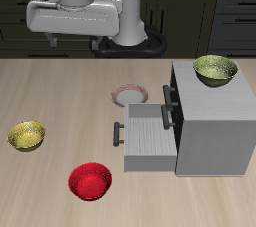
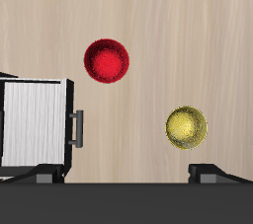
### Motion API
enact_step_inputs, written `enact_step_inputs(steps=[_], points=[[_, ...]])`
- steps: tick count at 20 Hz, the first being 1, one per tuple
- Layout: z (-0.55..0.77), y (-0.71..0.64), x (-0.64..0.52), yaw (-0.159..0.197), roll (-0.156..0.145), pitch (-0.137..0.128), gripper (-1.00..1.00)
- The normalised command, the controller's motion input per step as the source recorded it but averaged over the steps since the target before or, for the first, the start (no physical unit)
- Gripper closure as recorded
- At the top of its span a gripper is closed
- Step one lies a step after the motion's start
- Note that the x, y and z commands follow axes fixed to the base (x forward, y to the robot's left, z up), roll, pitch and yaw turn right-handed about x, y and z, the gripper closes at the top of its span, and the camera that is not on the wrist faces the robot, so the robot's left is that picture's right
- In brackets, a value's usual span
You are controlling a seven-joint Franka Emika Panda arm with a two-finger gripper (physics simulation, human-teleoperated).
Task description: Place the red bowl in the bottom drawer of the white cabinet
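The red bowl (image 1: 89, 181) (image 2: 106, 61) sits upright on the wooden table near its front edge, a short way from the pulled-out bottom drawer (image 1: 146, 135) (image 2: 35, 121) of the white cabinet (image 1: 215, 126). The drawer tray looks empty, and its dark bar handle (image 1: 119, 134) (image 2: 78, 126) faces away from the cabinet. My gripper (image 2: 128, 174) hangs high above the table, open, with nothing between its fingers (image 2: 215, 173). In the exterior view the white hand (image 1: 85, 16) shows, far back from the bowl.
One yellow-green bowl (image 1: 215, 69) stands on the cabinet's top. Another yellow-green bowl (image 1: 27, 135) (image 2: 186, 126) rests on the table beyond the red bowl from the cabinet. A white red-rimmed plate (image 1: 131, 95) lies behind the open drawer.
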Motion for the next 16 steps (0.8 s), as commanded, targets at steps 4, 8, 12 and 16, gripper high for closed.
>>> enact_step_inputs(steps=[4,8,12,16], points=[[-0.03,0.00,0.31,0.003,-0.016,0.007,-1.00],[-0.06,-0.02,0.33,0.012,-0.012,0.001,-1.00],[-0.05,-0.02,0.23,0.015,-0.011,0.003,-1.00],[-0.05,0.04,0.40,0.001,-0.001,-0.005,-1.00]])
